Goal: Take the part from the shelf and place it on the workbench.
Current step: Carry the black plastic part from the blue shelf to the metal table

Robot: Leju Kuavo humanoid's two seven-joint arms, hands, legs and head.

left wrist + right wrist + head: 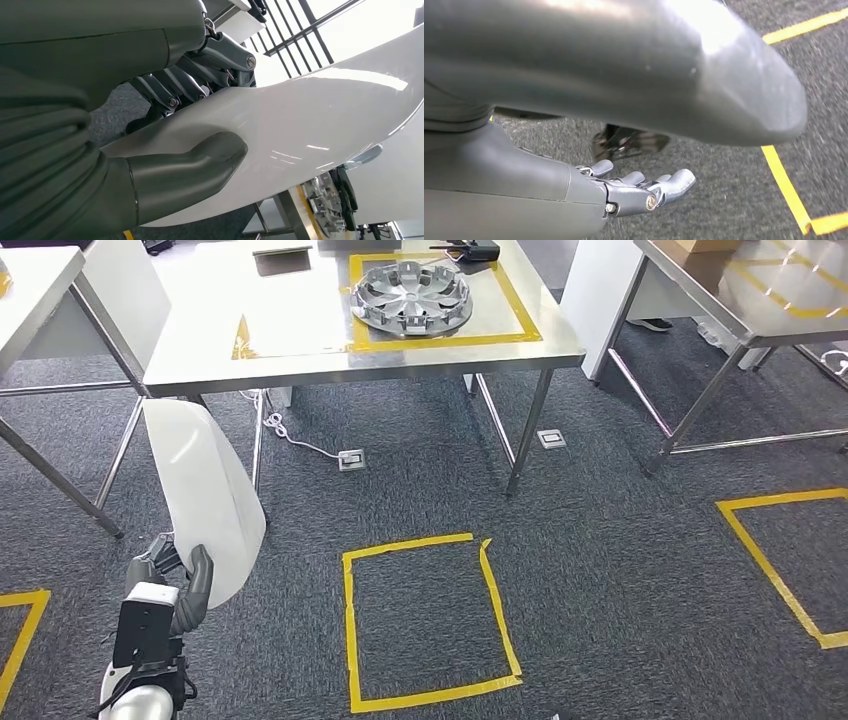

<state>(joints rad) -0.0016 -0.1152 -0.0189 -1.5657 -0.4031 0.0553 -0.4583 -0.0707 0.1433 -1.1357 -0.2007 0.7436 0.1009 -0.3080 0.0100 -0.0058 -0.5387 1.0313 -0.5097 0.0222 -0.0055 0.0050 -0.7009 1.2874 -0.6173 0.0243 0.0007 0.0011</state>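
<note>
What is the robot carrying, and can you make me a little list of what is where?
carried thing: white curved panel, glossy, standing up from the hand
left hand: grips the panel's lower end, thumb on one face, fingers on the other
right hand: holds nothing, fingers apart, above the carpet
workbench: steel table ahead, yellow tape square on top
on the workbench: silver wheel cover inside the tape square
floor: grey carpet with a yellow tape square
</note>
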